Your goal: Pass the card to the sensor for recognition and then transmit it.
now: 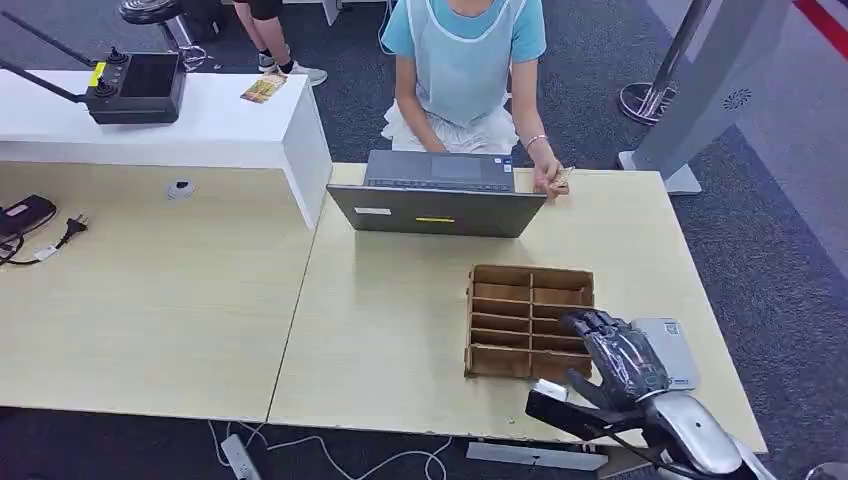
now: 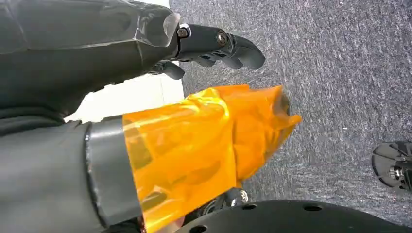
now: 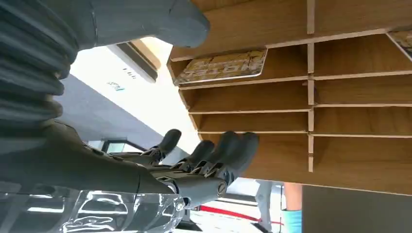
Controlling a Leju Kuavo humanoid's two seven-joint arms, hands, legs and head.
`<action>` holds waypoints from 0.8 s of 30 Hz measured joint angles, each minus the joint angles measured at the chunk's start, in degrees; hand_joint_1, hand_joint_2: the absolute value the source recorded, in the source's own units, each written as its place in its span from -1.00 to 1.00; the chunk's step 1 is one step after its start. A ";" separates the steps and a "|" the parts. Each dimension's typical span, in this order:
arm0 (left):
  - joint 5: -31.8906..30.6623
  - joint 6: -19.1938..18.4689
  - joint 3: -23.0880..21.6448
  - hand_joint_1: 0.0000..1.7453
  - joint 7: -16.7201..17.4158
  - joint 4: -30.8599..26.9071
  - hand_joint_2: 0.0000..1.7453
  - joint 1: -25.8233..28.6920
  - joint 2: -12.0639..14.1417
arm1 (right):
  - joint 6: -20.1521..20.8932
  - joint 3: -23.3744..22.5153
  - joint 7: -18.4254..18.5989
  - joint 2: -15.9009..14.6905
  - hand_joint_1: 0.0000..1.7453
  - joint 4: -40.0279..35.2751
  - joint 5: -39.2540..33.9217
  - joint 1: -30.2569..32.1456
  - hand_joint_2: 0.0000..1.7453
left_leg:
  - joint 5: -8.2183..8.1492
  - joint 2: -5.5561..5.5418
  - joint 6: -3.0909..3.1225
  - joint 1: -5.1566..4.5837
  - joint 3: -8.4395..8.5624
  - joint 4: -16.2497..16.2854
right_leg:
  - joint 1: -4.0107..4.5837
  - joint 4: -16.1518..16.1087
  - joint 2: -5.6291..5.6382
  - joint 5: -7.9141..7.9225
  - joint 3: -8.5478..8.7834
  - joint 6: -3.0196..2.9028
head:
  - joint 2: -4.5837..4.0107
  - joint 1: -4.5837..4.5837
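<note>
Right hand (image 1: pixel 618 358): low over the near right of the worktop (image 1: pixel 400 340), fingers (image 3: pixel 228 150) spread and lightly bent, grasping nothing; the thumb stands apart from them.
Rack (image 1: pixel 528 320): a wooden divided box just beyond and beside the fingers, its near right corner under the hand. In the right wrist view the fingertips reach the wall of one slot; I cannot tell if they touch it.
Card (image 3: pixel 222 66): lies flat in a slot of the rack, on the thumb's side, a few slots off from the fingertips, printed face showing, apart from the fingers. A second printed card edge (image 3: pixel 402 41) shows in a slot of the neighbouring column.
Sensor (image 1: pixel 668 350): a flat pale grey pad on the worktop just beside the hand, on the side away from the rack, partly covered by the hand.
Left hand (image 2: pixel 204 73): hangs off the worktop over grey carpet (image 2: pixel 340 73); dark fingers loosely curled and apart from the thumb, which is wrapped in orange film (image 2: pixel 204 145); nothing in them.
Laptop (image 1: pixel 436 195): beyond the rack, past the fingers, lid tilted towards the robot.
Person (image 1: pixel 462 70): seated behind the laptop, one hand (image 1: pixel 550 180) on the worktop edge by its corner.
White counter (image 1: pixel 200 125): far to the left, carrying a black controller (image 1: pixel 135 88) and a small card (image 1: pixel 263 89).
</note>
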 joint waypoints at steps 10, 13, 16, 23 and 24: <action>0.72 0.02 0.94 -1.00 0.02 0.00 -1.00 0.00 0.00 | 0.15 0.11 0.61 0.15 -0.18 0.52 0.26 -0.22 1.00 | 0.00 0.00 0.00 0.00 0.00 0.00 | 0.00 0.00 0.00 0.00 0.00 0.00 | 0.00 0.00; 0.70 0.00 0.98 -1.00 0.04 0.00 -1.00 -0.01 0.00 | 0.15 0.22 0.63 0.20 -0.12 0.59 0.26 -0.30 1.00 | 0.00 0.00 0.00 0.00 0.00 0.00 | 0.00 0.00 0.00 0.00 0.00 0.00 | 0.00 0.00; 0.70 -0.06 1.05 -1.00 0.02 0.00 -1.00 -0.01 0.00 | 0.20 0.46 0.64 0.33 -0.10 0.87 0.28 -0.66 1.00 | 0.00 0.00 0.00 0.00 0.00 0.00 | 0.00 0.00 0.00 0.00 0.00 0.00 | 0.00 0.00; 0.72 -0.06 1.29 -1.00 0.02 0.00 -1.00 -0.01 0.00 | 0.15 0.92 0.74 0.50 0.08 1.33 0.72 -1.15 1.00 | 0.00 0.00 0.00 0.00 0.00 0.00 | 0.00 0.00 0.00 0.00 0.00 0.00 | 0.00 0.00; 0.72 -0.06 1.29 -1.00 0.02 0.00 -1.00 -0.01 0.00 | 0.15 0.94 0.74 0.52 0.14 1.33 0.92 -1.17 1.00 | 0.00 0.00 0.00 0.00 0.00 0.00 | 0.00 0.00 0.00 0.00 0.00 0.00 | 0.00 0.00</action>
